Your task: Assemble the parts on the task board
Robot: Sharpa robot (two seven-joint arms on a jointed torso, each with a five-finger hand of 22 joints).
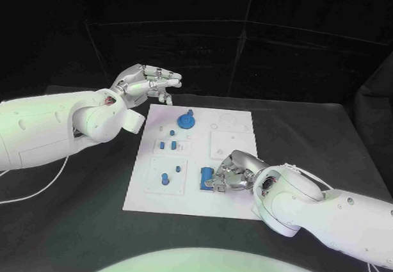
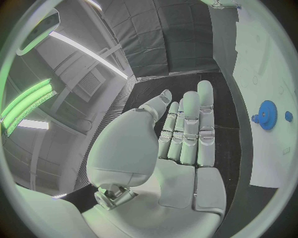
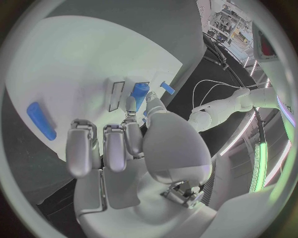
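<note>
The white task board (image 1: 191, 193) lies in the middle of the black table. My right hand (image 1: 233, 172) hovers low over its near right part, fingers curled. Its thumb and a finger are above an oblong blue part (image 1: 207, 177) that sits at a rectangular recess; the right wrist view shows this part (image 3: 139, 92) beyond the fingertips (image 3: 131, 105). My left hand (image 1: 148, 83) is raised beyond the board's far left corner and holds nothing. The left wrist view shows its fingers (image 2: 189, 124) stretched out, with the board (image 2: 260, 59) off to one side.
A blue gear (image 1: 187, 120) stands at the board's far left, also the gear (image 2: 267, 114) in the left wrist view. Several small blue parts sit along the left side, such as one (image 1: 162, 144) and another (image 1: 165, 179). A loose blue oblong (image 3: 40, 120) lies on the board.
</note>
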